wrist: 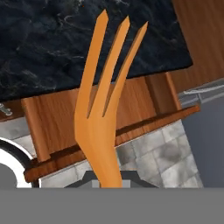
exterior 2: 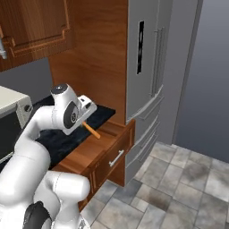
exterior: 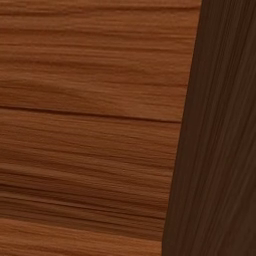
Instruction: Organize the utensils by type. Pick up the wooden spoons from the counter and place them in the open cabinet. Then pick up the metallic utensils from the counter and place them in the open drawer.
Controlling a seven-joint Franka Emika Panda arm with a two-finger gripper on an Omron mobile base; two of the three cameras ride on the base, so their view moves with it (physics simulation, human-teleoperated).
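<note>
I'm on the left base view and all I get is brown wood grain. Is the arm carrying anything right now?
Observer: Yes. In the hand view, the tool holds an orange fork with three tines, gripped near its head.
Operator: Where is that relative to the drawer?
Observer: In the right base view, the tool hangs above the open drawer, by the edge of the dark counter.
Operator: Is anything lying in the drawer?
Observer: The hand view shows bare wood wherever the drawer floor is visible, though the fork hides part of it.
</note>
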